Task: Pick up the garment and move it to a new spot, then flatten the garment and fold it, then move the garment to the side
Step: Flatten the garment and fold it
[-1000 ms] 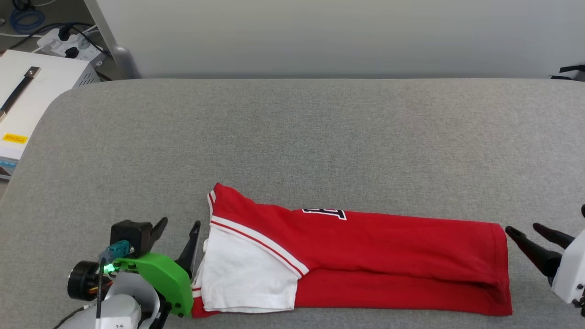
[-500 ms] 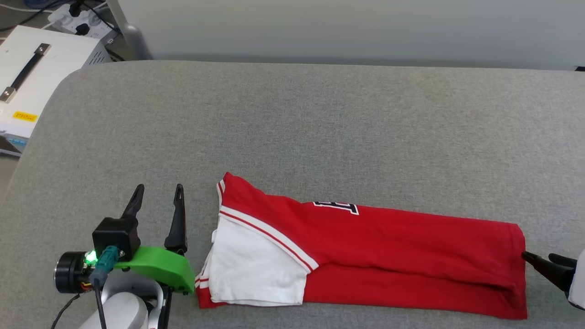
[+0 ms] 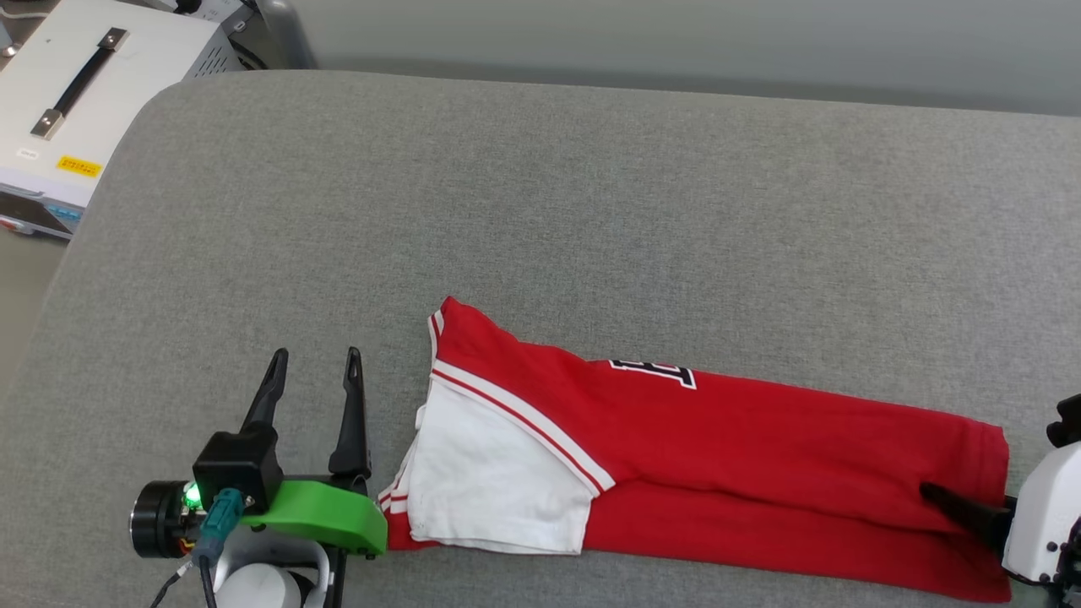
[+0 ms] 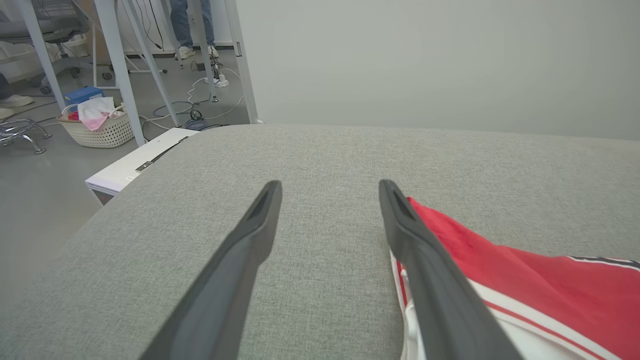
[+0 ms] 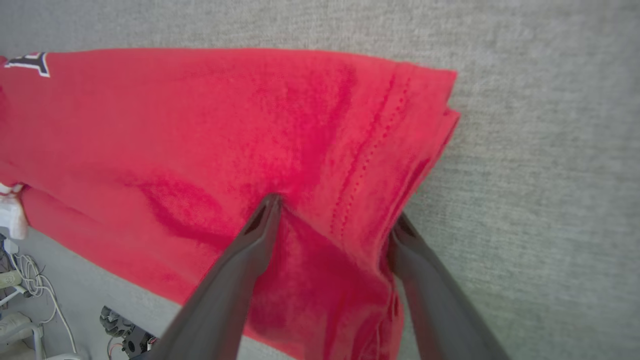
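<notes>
Your garment [image 3: 760, 447] lies folded into a long strip near the front edge of the worktop [image 3: 540, 211], with the white sleeve toward the left end and the hem toward the right. Only a sliver of the black numerals [image 3: 654, 371] peeks from the fold, and the hem's near corner is just inside the bottom edge of the head view. Your right hand [image 5: 336, 210] is spread across the hem. One fingertip [image 5: 261, 224] dents the red cloth; the other sits at the folded edge, and you cannot tell whether it is under the cloth. Your left hand [image 3: 316, 355] is spread and empty, just beside the sleeve end.
</notes>
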`<state>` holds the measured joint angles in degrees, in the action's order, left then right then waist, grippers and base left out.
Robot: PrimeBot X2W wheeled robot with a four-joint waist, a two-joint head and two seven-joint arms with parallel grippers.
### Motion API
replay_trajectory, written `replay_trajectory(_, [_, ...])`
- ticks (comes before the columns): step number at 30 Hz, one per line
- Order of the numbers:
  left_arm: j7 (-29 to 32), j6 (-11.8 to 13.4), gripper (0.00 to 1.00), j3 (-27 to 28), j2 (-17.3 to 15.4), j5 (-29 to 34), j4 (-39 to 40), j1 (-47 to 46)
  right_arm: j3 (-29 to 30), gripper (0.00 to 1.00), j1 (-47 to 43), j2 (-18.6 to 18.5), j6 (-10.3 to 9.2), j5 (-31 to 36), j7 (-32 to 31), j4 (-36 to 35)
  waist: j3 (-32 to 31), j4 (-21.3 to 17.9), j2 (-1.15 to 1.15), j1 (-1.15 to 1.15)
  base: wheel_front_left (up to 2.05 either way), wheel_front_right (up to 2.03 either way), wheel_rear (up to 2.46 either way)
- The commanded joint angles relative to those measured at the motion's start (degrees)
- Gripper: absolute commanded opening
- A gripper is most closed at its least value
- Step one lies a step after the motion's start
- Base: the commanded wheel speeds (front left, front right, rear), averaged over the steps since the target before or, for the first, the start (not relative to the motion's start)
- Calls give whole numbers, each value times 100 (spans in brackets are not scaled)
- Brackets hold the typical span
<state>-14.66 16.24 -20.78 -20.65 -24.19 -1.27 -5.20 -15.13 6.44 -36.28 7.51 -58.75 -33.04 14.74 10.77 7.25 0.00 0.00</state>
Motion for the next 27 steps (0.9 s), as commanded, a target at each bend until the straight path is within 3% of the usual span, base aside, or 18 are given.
replay_trajectory(1, [-33,-117,100,125,132,151,-32,107,-173,100,4,193,-2,-15,-22,87,31,31,0,0,0,0,0])
replay_trajectory(8, [-33,-598,100,732,765,853,-151,258,-443,100,81,252,-2,22,117,201,42,71,0,0,0,0,0])
replay_trajectory(9, [-33,-656,100,797,820,944,-159,279,-468,32,92,230,-2,55,167,217,36,70,0,0,0,0,0])
replay_trajectory(10, [-33,-726,100,879,889,1044,-168,308,-489,3,105,208,-2,81,230,244,28,65,0,0,0,0,0])
replay_trajectory(16, [-33,-1061,100,1373,1263,1583,-181,554,-387,0,134,-33,-2,36,558,442,-130,-14,0,0,0,0,0])
replay_trajectory(27, [-34,-1428,100,1562,1514,1991,-125,773,67,0,99,-714,-2,160,754,986,-341,-123,0,0,0,0,0])
